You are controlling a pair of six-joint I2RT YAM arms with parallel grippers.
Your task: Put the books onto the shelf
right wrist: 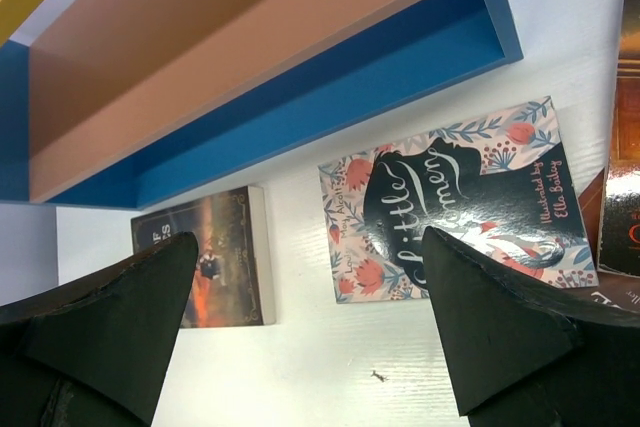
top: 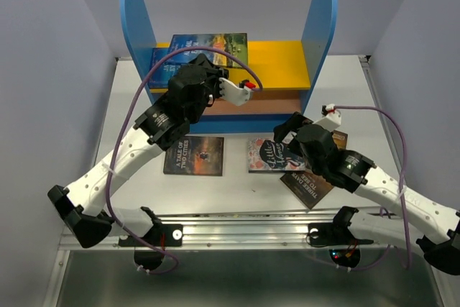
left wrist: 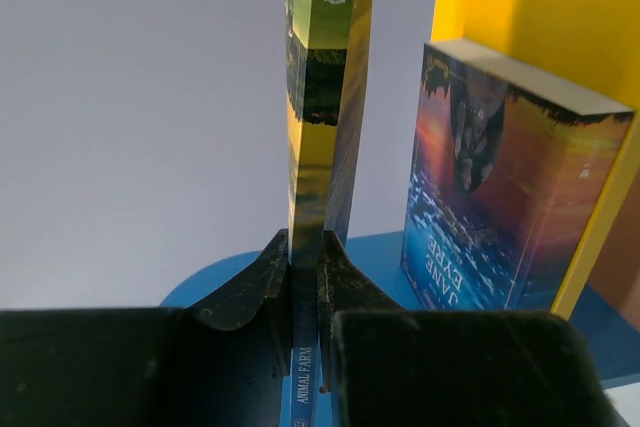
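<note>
Animal Farm book (left wrist: 325,97) extends crosswise in left end effector (left wrist: 303,252).

The left arm (top: 131,153) and right arm (top: 410,198) wear white perforated shells, black joint housings, black wedge-shaped gripper fingers (right wrist: 110,317), and looping purple cables (top: 363,108).

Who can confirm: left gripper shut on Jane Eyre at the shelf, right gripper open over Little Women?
Not quite. The left wrist view shows the left gripper shut on Animal Farm; Jane Eyre sits free beside it at the shelf. The right gripper is open over Little Women.
</note>
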